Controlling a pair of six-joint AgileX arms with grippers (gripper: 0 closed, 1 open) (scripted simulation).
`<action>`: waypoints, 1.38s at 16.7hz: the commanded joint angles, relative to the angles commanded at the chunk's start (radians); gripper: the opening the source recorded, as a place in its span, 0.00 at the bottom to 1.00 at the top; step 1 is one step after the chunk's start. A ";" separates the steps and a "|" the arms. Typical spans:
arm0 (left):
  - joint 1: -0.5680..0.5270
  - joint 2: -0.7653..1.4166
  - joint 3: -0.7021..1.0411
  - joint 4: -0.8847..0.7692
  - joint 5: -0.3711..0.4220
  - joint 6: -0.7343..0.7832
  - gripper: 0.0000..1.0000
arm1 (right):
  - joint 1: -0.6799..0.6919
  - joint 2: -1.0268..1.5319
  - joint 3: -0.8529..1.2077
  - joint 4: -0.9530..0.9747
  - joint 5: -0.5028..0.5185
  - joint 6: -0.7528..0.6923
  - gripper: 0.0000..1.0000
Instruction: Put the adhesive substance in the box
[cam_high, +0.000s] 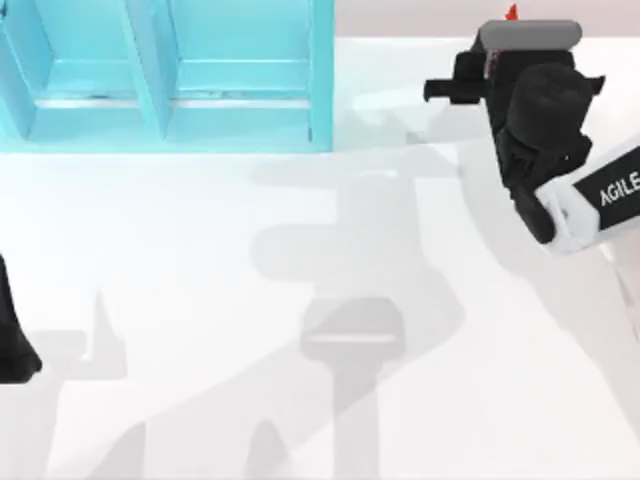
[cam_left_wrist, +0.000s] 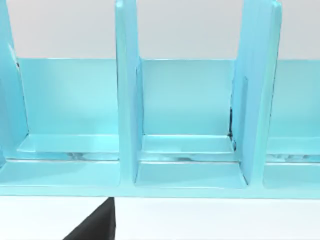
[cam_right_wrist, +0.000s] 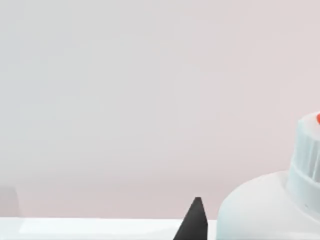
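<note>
The adhesive substance is a small white bottle. Its red-orange cap tip (cam_high: 511, 12) pokes out past my right arm at the table's far right. In the right wrist view its white shoulder and ribbed collar (cam_right_wrist: 270, 205) loom very close. My right gripper (cam_high: 492, 62) is right at the bottle's side and hides its body. The box (cam_high: 320, 80) is a turquoise structure with upright dividers at the far left; the left wrist view faces its open compartments (cam_left_wrist: 126, 100). My left arm (cam_high: 14, 340) is parked at the left edge.
White tabletop (cam_high: 300, 300) stretches between the box and the right arm, crossed by grey arm shadows. The table's far edge runs just behind the bottle.
</note>
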 joint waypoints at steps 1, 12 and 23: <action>0.000 0.000 0.000 0.000 0.000 0.000 1.00 | -0.002 -0.001 -0.001 0.002 -0.009 0.001 0.00; 0.000 0.000 0.000 0.000 0.000 0.000 1.00 | -0.257 -0.049 -0.094 0.101 -0.619 0.052 0.00; 0.000 0.000 0.000 0.000 0.000 0.000 1.00 | -0.804 -0.124 -0.280 0.206 -1.544 0.068 0.00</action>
